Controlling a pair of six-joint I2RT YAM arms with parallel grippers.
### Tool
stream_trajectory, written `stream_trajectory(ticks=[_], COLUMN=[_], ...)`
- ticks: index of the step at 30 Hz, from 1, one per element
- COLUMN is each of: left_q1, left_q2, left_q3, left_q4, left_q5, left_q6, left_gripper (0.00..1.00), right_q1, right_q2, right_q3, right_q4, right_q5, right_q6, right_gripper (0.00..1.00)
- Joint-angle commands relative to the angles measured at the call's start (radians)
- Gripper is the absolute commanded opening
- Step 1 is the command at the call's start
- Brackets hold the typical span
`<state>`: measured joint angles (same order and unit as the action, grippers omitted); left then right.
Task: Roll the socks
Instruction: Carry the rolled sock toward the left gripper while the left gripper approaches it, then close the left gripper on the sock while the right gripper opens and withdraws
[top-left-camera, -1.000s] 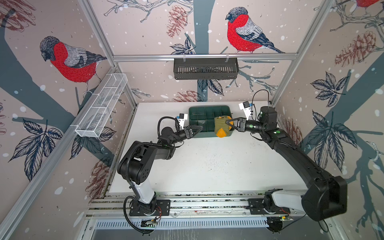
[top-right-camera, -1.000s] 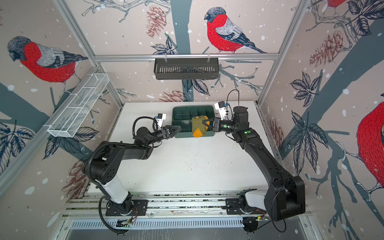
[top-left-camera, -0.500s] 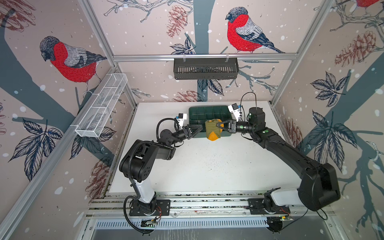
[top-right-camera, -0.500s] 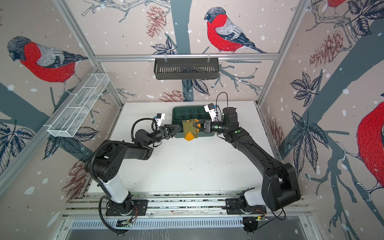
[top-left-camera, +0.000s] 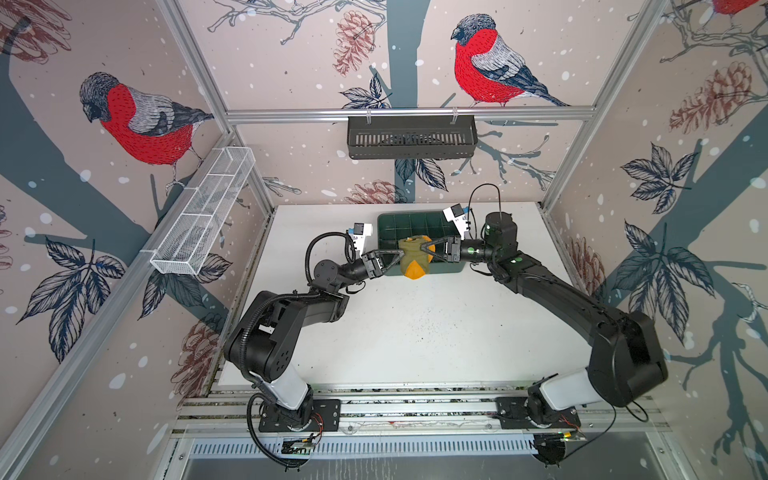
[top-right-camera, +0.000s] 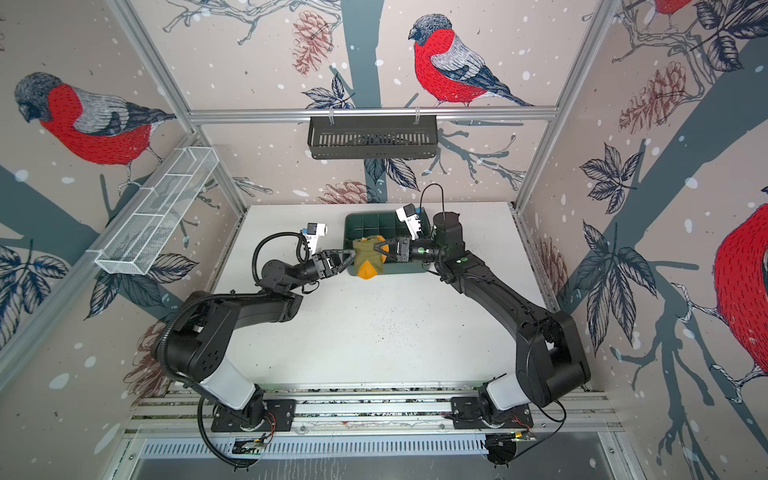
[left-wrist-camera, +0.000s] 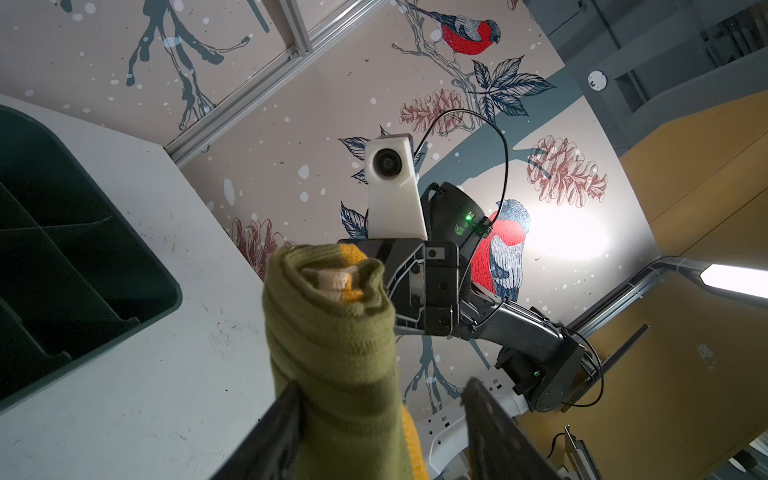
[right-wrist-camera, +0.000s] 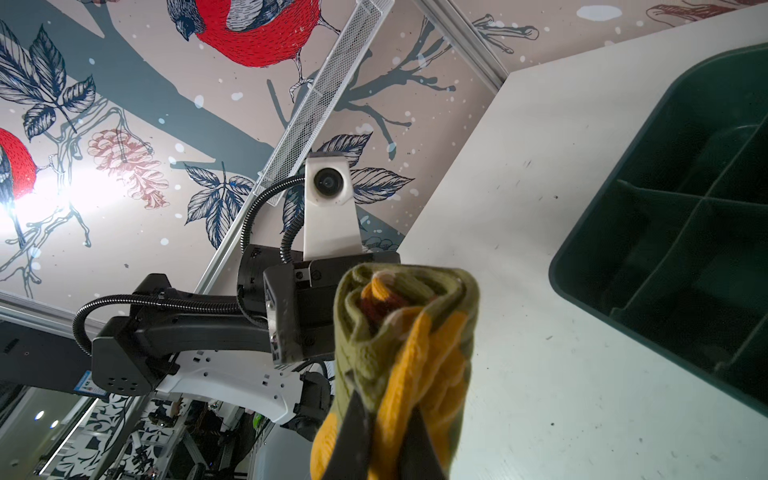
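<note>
The right gripper (top-left-camera: 426, 251) is carrying the socks (top-left-camera: 413, 259) sideways along the near edge of the tray (top-left-camera: 409, 226). A second ago the bundle was hanging over the right half of that edge. Now it is hanging left of the edge's middle, lifted clear of the bench (top-left-camera: 415, 332). In the right wrist view this gripper (right-wrist-camera: 382, 405) is pinching the orange and green knit at one end of the roll (right-wrist-camera: 407, 332), jaws closed on it.

The left gripper (top-left-camera: 395, 257) is meeting the roll from the tray's left side with its jaws standing apart. In the left wrist view one finger (left-wrist-camera: 278, 428) is touching the knit (left-wrist-camera: 332, 332) while the other is standing clear, so it is not gripping anything yet.

The rolling itself is looking finished, with the striped cuff wound into the core. The arms seem to be setting up a handover or a two-sided hold, perhaps before lowering the roll into the tray.

Counting:
- One sock bundle; how many socks are wound into it I cannot tell.
- One tray.
- Two grippers.
- One black basket (top-left-camera: 411, 141) hanging on the wall beyond the tray.
- One white wire shelf (top-left-camera: 203, 216) hanging on the wall to the tray's left.
</note>
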<state>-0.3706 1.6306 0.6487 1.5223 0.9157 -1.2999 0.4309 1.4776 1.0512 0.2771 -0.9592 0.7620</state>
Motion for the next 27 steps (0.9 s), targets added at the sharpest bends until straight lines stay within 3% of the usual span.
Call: stream_trajectory(ticks=[1,7,27], left_q1=[-0.002,-0.002,-0.003], left_q2=[-0.031,-0.062,-0.1], left_q3=[0.002,0.0,0.007], left_q4=[-0.062,-0.166,-0.198], left_q5=[0.025,0.026,0.048], left_q6=[0.088,0.159,0.175], left_gripper=[0.61,0.61,0.58], right_q1=[0.01,0.013,0.067], right_q2=[0.007,0.0,0.039], right_q3=[0.007,0.004,0.019], right_q4=[0.089,0.131,0.224], right_q5=[-0.01,-0.015,-0.043], right_q6=[0.039,0.074,0.143], right_gripper=[0.0,0.0,0.0])
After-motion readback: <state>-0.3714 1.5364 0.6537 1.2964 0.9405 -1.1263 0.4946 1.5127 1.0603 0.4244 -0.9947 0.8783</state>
